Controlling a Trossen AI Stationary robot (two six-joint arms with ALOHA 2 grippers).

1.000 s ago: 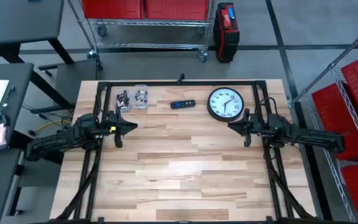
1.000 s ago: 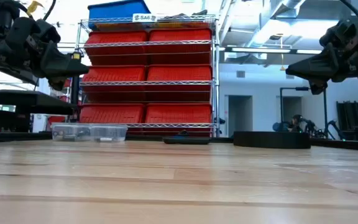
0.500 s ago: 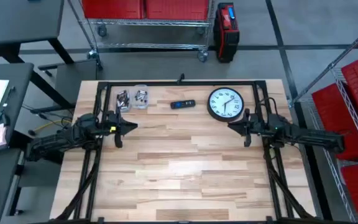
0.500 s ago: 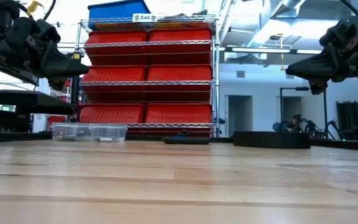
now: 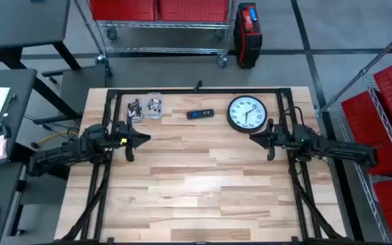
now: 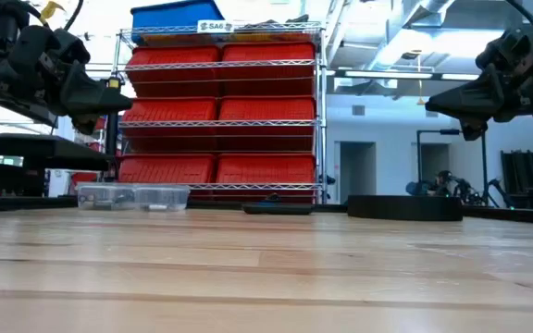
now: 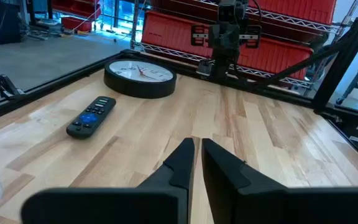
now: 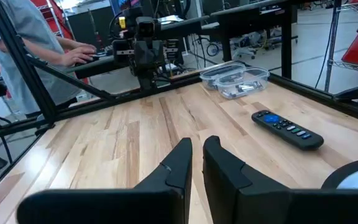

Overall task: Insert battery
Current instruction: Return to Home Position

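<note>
Left tool (image 7: 197, 152) and right tool (image 8: 197, 149) hover face to face, both pressed together, empty; remote (image 5: 200, 113) lies between them, clock (image 5: 246, 113) near the right tool.

Far edge, one row: two clear open plastic boxes (image 5: 145, 107) touching each other, a slim black remote (image 5: 200, 113), and a round black-rimmed white wall clock (image 5: 246, 113). The gap between boxes and remote is wider than the gap between remote and clock. All lie low.

The middle and near parts of the light wooden plank table (image 5: 203, 197) are open.

Left gripper (image 5: 147, 137) and right gripper (image 5: 252, 136) hang raised at the sides, tips facing inward and well apart. A broad lane lies between them.
</note>
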